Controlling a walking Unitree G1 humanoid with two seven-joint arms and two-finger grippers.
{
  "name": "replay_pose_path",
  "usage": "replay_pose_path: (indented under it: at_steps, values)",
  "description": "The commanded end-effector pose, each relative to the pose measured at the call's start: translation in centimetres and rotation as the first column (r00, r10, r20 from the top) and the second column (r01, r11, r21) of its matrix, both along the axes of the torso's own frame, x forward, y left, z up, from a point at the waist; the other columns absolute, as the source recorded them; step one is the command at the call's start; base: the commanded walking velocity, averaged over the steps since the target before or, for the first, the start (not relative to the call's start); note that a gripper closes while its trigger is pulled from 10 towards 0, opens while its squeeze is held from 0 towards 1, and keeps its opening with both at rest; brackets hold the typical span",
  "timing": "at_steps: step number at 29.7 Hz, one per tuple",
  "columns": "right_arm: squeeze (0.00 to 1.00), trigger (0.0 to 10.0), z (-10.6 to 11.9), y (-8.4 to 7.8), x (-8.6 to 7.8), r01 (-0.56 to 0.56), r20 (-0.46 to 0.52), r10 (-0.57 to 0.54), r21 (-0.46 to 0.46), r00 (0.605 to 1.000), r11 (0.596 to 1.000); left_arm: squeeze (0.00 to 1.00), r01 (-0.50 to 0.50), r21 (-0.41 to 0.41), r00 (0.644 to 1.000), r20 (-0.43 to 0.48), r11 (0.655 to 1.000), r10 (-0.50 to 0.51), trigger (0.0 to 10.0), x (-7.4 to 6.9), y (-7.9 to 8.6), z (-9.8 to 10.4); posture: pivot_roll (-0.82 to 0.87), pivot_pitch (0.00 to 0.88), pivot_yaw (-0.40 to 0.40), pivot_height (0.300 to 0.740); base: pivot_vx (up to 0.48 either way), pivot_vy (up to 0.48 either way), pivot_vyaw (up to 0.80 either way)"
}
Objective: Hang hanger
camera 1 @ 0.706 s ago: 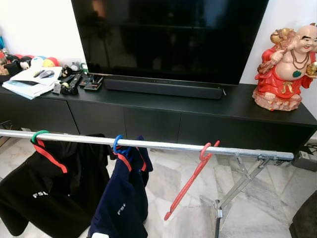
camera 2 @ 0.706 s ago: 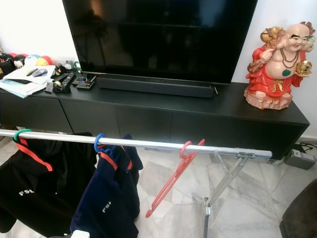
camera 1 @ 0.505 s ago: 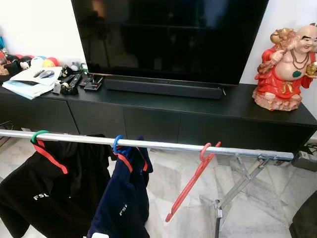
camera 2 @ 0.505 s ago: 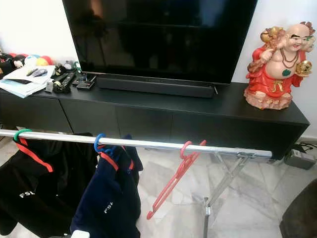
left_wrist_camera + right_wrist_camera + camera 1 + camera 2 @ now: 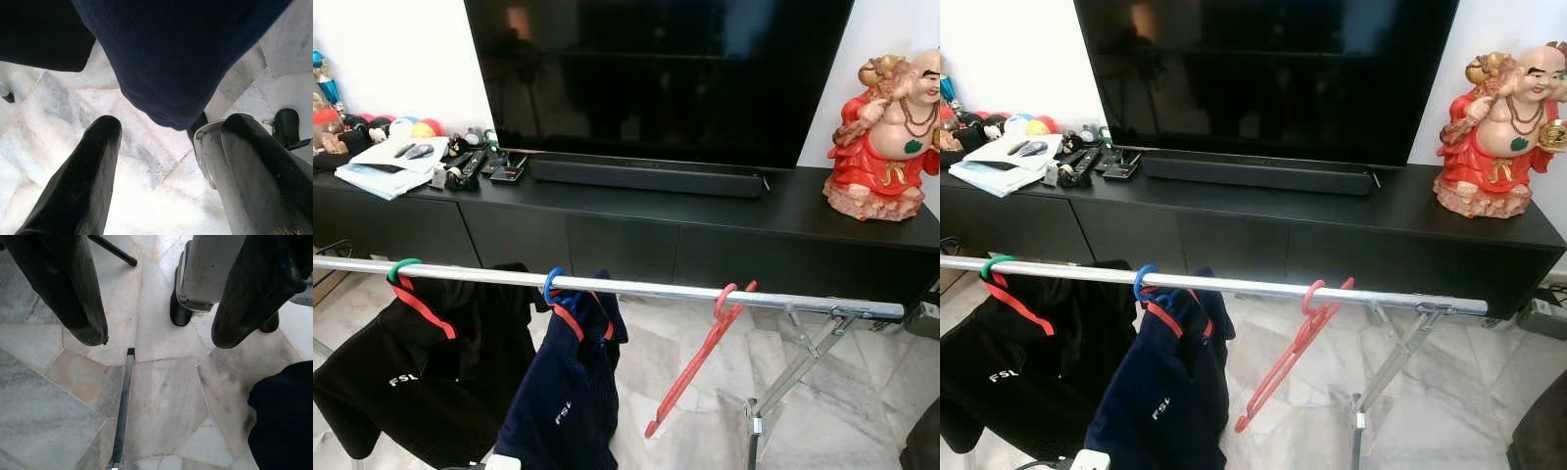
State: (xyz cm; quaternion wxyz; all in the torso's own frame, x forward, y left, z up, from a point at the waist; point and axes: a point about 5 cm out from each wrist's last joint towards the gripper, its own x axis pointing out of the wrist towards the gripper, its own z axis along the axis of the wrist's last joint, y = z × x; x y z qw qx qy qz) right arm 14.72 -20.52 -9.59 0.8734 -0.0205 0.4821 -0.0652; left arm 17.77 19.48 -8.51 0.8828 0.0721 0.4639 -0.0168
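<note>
The red hanger [image 5: 700,360] already hooks the steel rail [image 5: 636,286] at centre right of the head view. Our left gripper [image 5: 164,171] and right gripper [image 5: 156,340] hang spread and empty, so we should simply stay clear.

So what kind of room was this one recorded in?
Most likely a home living room: a large dark TV with a soundbar on a long black cabinet, a red figurine beside it, and a clothes-drying rail on the marble floor.
</note>
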Motion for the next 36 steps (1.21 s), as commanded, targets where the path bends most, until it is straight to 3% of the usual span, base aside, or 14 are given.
replay_pose_path:
  at_steps: [1, 4, 8, 12, 22, 25, 27, 28, 30, 36]
  values:
    - [0.0, 10.0, -0.1, 0.0, -0.2, 0.005, -0.006, -0.005, 0.004, 1.0, 1.0, 0.0, -0.009, -0.004, 1.0, -0.022, 1.0, 0.009, 10.0, -0.5, 0.2, -0.2, 0.02, 0.009, 0.022, 0.74, 0.0, 0.0, 0.0]
    - [0.0, 10.0, -0.1, -0.1, -0.2, 0.014, -0.005, -0.014, 0.009, 1.0, 1.0, 0.0, -0.025, -0.048, 1.0, -0.008, 0.999, 0.024, 10.0, -0.4, 0.0, -0.2, 0.02, 0.01, 0.021, 0.74, 0.0, 0.0, 0.0]
    - [0.0, 10.0, 0.1, -1.5, -0.5, 0.021, -0.011, -0.021, 0.0, 1.0, 1.0, 0.0, -0.05, -0.055, 0.998, -0.025, 0.997, 0.049, 10.0, -0.5, 0.1, -0.2, 0.02, 0.012, 0.021, 0.74, 0.0, 0.0, 0.0]
    - [0.0, 10.0, 0.2, -1.9, -0.4, 0.023, -0.009, -0.023, -0.001, 1.0, 1.0, 0.0, -0.05, -0.061, 0.998, -0.025, 0.997, 0.049, 10.0, -0.5, 0.1, -0.2, 0.02, 0.011, 0.022, 0.74, 0.0, 0.424, 0.0]
    - [0.0, 10.0, -0.1, 0.2, -0.2, 0.019, -0.011, -0.018, 0.022, 1.0, 1.0, 0.0, -0.057, -0.058, 0.998, -0.043, 0.997, 0.054, 10.0, -1.1, 0.2, -0.5, 0.03, 0.011, 0.021, 0.74, 0.0, 0.339, 0.0]
    - [0.0, 10.0, -0.2, -0.2, -0.6, 0.022, -0.015, -0.021, 0.019, 1.0, 1.0, 0.0, -0.054, -0.056, 0.998, -0.042, 0.997, 0.051, 10.0, -1.1, 0.2, -0.5, 0.03, 0.011, 0.021, 0.74, 0.0, 0.16, 0.0]
    - [0.0, 10.0, -0.2, -0.6, -0.7, 0.024, -0.017, -0.023, 0.016, 1.0, 1.0, 0.0, -0.038, -0.049, 0.999, -0.026, 0.998, 0.037, 10.0, -0.8, 0.2, -0.3, 0.03, 0.011, 0.021, 0.74, 0.0, 0.0, 0.0]
    - [0.0, 10.0, 0.0, -0.9, -0.4, 0.024, -0.013, -0.024, 0.014, 1.0, 1.0, 0.0, -0.037, -0.054, 0.999, 0.023, 0.998, 0.038, 10.0, 0.2, 0.4, 0.2, 0.03, 0.011, 0.019, 0.74, 0.0, 0.0, 0.0]
    - [0.0, 10.0, 0.3, -1.4, 0.1, 0.023, -0.004, -0.023, 0.01, 1.0, 1.0, 0.0, -0.046, -0.064, 0.997, 0.052, 0.997, 0.049, 10.0, 1.0, 0.6, 0.6, 0.03, 0.01, 0.018, 0.74, 0.0, 0.0, 0.0]
    - [0.0, 10.0, 0.5, -1.5, 0.7, 0.024, 0.008, -0.024, 0.012, 1.0, 1.0, 0.0, -0.026, -0.06, 0.998, 0.058, 0.998, 0.03, 10.0, 1.2, 0.2, 0.7, 0.03, 0.004, 0.023, 0.74, 0.0, 0.195, 0.0]
